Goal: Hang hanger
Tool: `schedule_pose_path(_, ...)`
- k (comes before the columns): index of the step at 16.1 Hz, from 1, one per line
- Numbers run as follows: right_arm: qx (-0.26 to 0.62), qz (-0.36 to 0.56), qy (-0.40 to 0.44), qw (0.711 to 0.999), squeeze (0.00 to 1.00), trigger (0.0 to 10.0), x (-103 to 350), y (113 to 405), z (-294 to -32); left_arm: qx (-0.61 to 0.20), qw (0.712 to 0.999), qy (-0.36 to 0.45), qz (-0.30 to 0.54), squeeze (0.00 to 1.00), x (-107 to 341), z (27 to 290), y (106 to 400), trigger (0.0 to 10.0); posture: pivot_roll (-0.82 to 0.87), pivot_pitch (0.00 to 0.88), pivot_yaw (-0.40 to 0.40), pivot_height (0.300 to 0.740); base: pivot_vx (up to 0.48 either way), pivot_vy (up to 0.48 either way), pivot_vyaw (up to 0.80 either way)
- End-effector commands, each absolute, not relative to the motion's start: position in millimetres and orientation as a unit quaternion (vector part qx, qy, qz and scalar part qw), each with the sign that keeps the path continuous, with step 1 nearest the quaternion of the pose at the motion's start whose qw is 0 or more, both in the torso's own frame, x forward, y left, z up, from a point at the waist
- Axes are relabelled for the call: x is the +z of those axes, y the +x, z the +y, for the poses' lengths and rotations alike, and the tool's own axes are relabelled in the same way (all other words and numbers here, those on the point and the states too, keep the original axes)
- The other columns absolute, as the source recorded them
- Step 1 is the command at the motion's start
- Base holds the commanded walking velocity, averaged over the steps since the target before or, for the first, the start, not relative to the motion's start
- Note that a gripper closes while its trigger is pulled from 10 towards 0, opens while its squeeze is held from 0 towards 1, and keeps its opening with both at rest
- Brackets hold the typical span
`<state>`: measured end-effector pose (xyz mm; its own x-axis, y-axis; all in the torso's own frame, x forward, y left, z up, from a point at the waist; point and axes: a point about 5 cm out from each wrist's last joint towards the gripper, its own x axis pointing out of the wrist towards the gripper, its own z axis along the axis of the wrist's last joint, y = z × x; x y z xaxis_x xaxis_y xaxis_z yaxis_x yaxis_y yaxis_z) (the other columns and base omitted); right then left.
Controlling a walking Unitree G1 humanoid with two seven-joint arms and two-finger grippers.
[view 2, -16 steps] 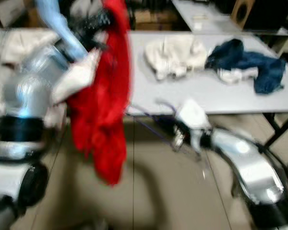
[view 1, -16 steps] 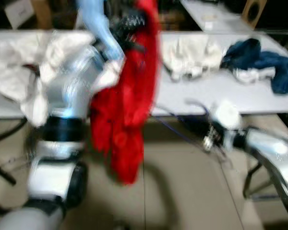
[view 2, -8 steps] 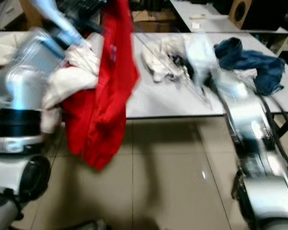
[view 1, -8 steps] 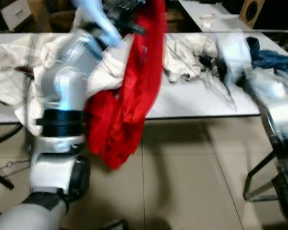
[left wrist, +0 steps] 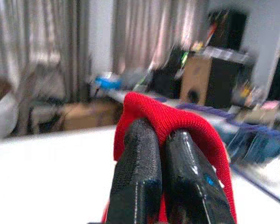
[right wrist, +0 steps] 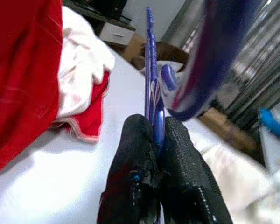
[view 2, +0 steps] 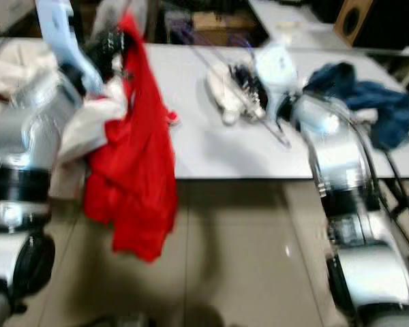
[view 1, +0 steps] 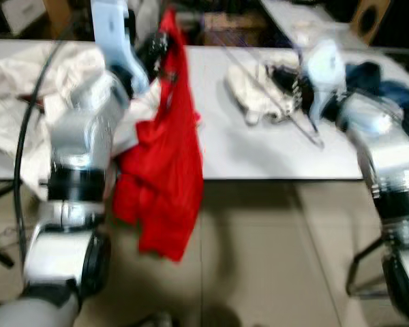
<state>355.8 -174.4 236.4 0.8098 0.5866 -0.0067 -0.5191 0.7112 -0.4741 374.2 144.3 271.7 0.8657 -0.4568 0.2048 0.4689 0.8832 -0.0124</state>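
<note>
Left end effector (left wrist: 161,154) is up high over the left part of the desk (view 1: 245,146), and its two black fingers (left wrist: 137,172) are pinched tight on the top edge of the red shirt (view 1: 165,160). From there the shirt hangs straight down, past the front edge of the desk and toward the floor (view 1: 259,259). A white cloth (view 1: 27,82) lies on the desk behind the left arm.

Moving to the right, a small pile of white clothes (view 1: 255,88) sits near the middle of the desk. Just beside it, the right end effector (right wrist: 161,154) squeezes the thin blue hanger (right wrist: 151,93) between its closed fingers. The hanger is long and thin, and in the head views it slants across the desk from the far side to the near side. A blue garment (view 2: 368,102) lies farther right.

So the shirt is to the left of the hanger, with bare desk between them. The right arm looks like the one that must carry the hanger over to the shirt's open top.
</note>
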Motion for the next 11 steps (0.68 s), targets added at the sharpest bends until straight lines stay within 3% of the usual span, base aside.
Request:
schedule_pose_path(1,0.286,-0.080,-0.214,0.931,0.00,10.0,240.9,344.9,-185.8,-0.263,0.959,-0.023,-0.099,0.00,269.3,127.0,370.7,10.0,0.05,0.000,0.004,0.740,0.307,0.000,0.00)
schedule_pose_path(5,0.326,-0.026,-0.176,0.929,0.00,10.0,203.1,286.8,-193.6,-0.262,0.963,-0.025,-0.066,0.00,240.1,121.0,364.0,10.0,0.03,0.000,0.022,0.740,0.325,0.000,0.00)
schedule_pose_path(7,0.403,0.017,-0.175,0.898,0.00,10.0,191.6,246.6,-189.6,-0.254,0.965,-0.025,-0.060,0.00,233.7,122.3,364.1,10.0,0.02,0.000,0.030,0.740,0.358,0.000,0.00)
schedule_pose_path(11,0.444,0.066,-0.200,0.871,0.00,10.0,197.5,225.0,-206.3,-0.241,0.967,-0.016,-0.078,0.00,248.1,122.1,377.5,10.0,0.02,0.000,0.030,0.740,0.361,0.000,0.00)
